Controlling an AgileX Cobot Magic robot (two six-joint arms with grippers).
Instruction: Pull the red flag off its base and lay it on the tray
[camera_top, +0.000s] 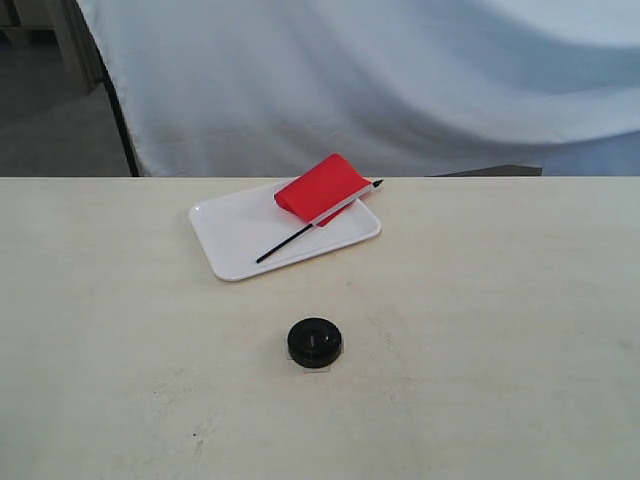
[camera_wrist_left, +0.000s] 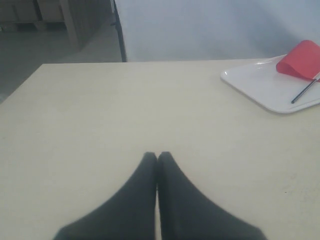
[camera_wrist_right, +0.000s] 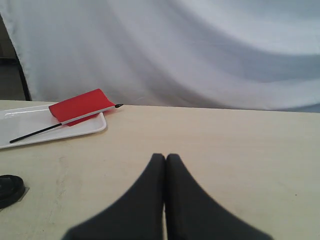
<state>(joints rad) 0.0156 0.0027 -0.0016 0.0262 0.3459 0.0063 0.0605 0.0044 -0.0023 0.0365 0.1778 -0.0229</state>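
The red flag (camera_top: 320, 190) lies flat across the white tray (camera_top: 235, 235), its black stick slanting toward the tray's front and its pointed tip just past the far rim. The black round base (camera_top: 315, 342) stands alone on the table in front of the tray, its centre hole bare. Neither arm shows in the exterior view. My left gripper (camera_wrist_left: 157, 156) is shut and holds nothing, with the tray (camera_wrist_left: 255, 82) and flag (camera_wrist_left: 301, 59) far off to one side. My right gripper (camera_wrist_right: 165, 157) is shut too, apart from the flag (camera_wrist_right: 80, 106), tray (camera_wrist_right: 30, 122) and base (camera_wrist_right: 9, 189).
The pale wooden table (camera_top: 480, 330) spreads wide around the tray and base. A white cloth backdrop (camera_top: 380, 80) hangs behind the table's far edge. A dark pole (camera_top: 120, 110) stands at the back left.
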